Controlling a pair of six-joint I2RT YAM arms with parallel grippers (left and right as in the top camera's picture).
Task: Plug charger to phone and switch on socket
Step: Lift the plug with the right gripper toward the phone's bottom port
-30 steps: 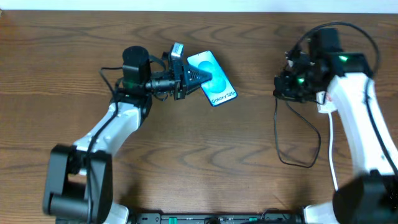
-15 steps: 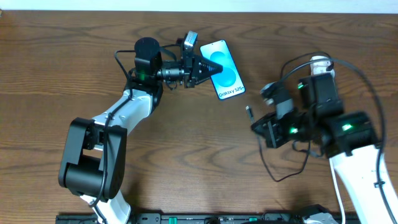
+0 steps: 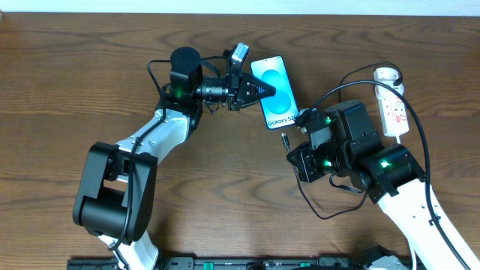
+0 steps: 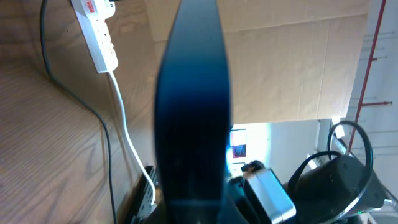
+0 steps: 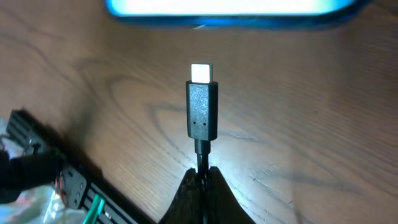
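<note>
The phone (image 3: 275, 91) with its cyan screen is held above the table's upper middle; my left gripper (image 3: 264, 90) is shut on its left edge. In the left wrist view the phone (image 4: 193, 106) is a dark slab seen edge-on between the jaws. My right gripper (image 3: 294, 147) is shut on the charger cable just behind its black plug (image 3: 285, 138), which sits a little below the phone's bottom end. In the right wrist view the plug (image 5: 202, 106) points at the phone's glowing bottom edge (image 5: 230, 14), a short gap apart. The white socket strip (image 3: 393, 109) lies at the right.
The thin charger cable (image 3: 341, 214) loops on the table below my right arm. The strip (image 4: 96, 31) and its white cord (image 4: 127, 134) show in the left wrist view. A black rail (image 3: 247, 264) runs along the table's front edge.
My left gripper has carried the phone right. My right gripper has come from the far right to just below the phone, bringing the plug close to its bottom end.
</note>
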